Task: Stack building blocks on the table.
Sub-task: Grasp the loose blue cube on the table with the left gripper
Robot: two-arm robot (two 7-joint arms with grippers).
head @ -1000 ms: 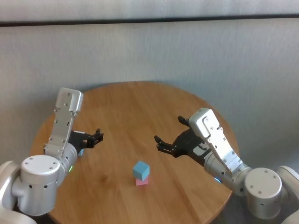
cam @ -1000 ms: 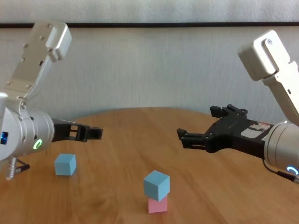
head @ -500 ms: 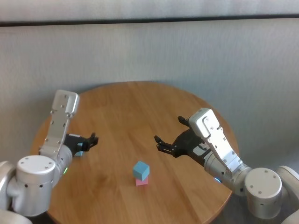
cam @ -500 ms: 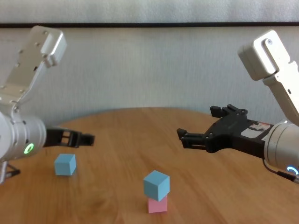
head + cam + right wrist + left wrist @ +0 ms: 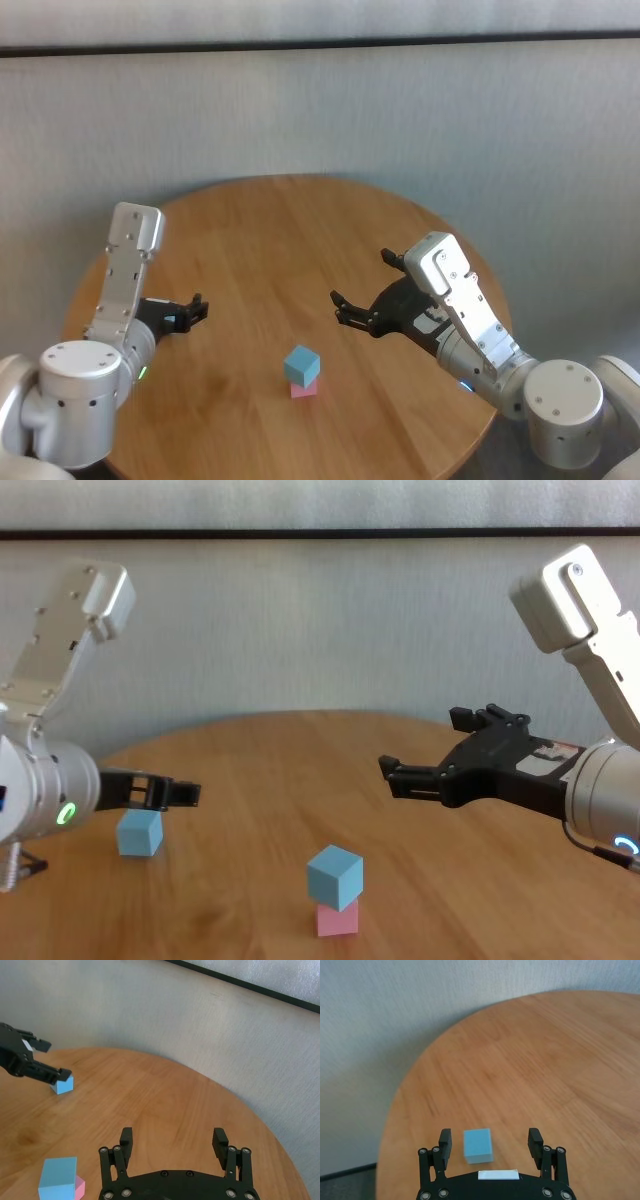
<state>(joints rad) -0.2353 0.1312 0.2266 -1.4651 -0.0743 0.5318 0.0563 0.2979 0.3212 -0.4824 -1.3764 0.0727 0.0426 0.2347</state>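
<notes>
From the head camera I see the round desk with a blue cube stacked on a pink cube low in the middle of the frame; my left tool sits at centre left, over the loose blue cube, which is mostly hidden there. The right tool hangs spread wide, right of centre, well apart from everything. On the left wrist camera the loose blue cube lies at lower centre, between the widely parted fingers, slightly nearer one of them, untouched. The right wrist camera shows the right tool empty and wide at the bottom, the stack at lower left. From the chest camera the left tool is just above that cube at left: I judge a short drop remains.
</notes>
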